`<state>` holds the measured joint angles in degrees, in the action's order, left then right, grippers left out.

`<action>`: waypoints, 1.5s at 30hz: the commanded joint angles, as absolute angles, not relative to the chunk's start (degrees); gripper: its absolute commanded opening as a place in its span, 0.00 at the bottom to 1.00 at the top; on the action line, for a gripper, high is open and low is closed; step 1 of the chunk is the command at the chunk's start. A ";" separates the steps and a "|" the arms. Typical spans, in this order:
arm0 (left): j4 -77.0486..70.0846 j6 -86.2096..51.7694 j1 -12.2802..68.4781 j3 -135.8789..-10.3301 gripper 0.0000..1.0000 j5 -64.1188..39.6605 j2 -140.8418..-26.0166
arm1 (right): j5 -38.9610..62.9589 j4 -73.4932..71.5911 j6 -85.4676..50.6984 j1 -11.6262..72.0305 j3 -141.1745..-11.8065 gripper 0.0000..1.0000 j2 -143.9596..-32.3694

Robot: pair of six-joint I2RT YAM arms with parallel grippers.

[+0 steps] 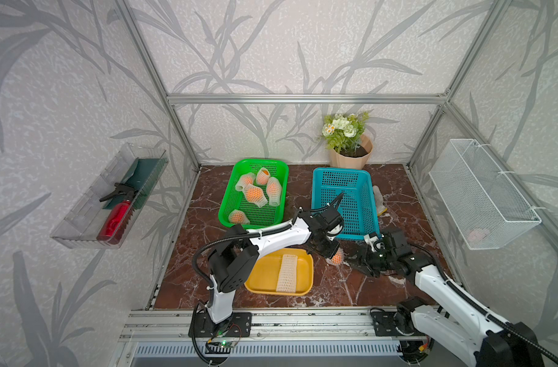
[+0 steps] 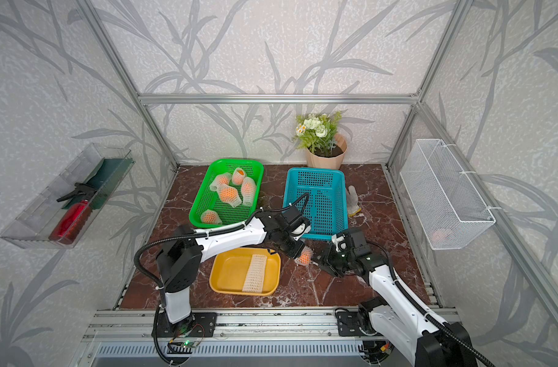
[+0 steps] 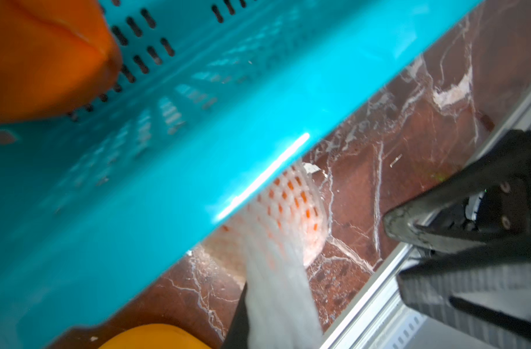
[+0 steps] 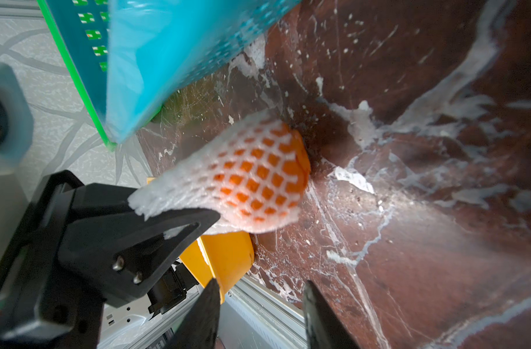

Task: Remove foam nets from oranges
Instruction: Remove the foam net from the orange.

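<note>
Left gripper [image 1: 331,253] is pinched fully closed on the loose tail of a foam net [image 4: 173,187]. The orange [image 4: 258,172] inside it rests on the marble tabletop [image 4: 409,241], between the yellow tray [image 1: 265,273] and the blue basket [image 1: 344,190]. Right gripper [image 4: 261,311] is half-spread and empty, just beside the fruit, not touching. Risk: nothing braces the orange, so a pull would likely drag or lift fruit and net together, then let the orange roll. The soft foam could also stretch, tear or slip from the pinch.

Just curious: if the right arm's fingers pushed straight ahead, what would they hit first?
Probably the orange in its foam net, directly ahead of the open fingers of the right gripper; the left gripper pinches that net's end. Depth is unclear.
</note>
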<state>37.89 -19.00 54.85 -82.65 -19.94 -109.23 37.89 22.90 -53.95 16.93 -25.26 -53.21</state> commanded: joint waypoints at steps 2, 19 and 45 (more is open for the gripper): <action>39.03 -15.74 55.54 -82.59 0.06 -24.79 -106.29 | 37.10 22.05 -52.60 17.23 -26.17 0.45 -54.39; 31.74 -17.65 56.95 -83.65 0.05 -30.85 -105.19 | 36.62 20.12 -53.43 17.23 -25.82 0.27 -55.26; 36.62 -17.33 53.64 -83.33 0.08 -29.98 -100.83 | 34.76 30.85 -47.88 14.33 -31.44 0.53 -47.11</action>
